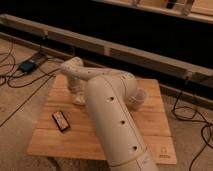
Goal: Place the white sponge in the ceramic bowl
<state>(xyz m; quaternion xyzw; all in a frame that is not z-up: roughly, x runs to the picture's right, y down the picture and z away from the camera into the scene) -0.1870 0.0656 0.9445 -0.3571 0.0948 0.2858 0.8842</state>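
Smooth cream-white tubular arm (pixel 111 120) dotted with small dark holes, its jaws low over the table (pixel 50 140).

Wood table (pixel 150 134), dim floor (pixel 17 132) w/ cables (pixel 192 116), ledge (pixel 125 50) behind.
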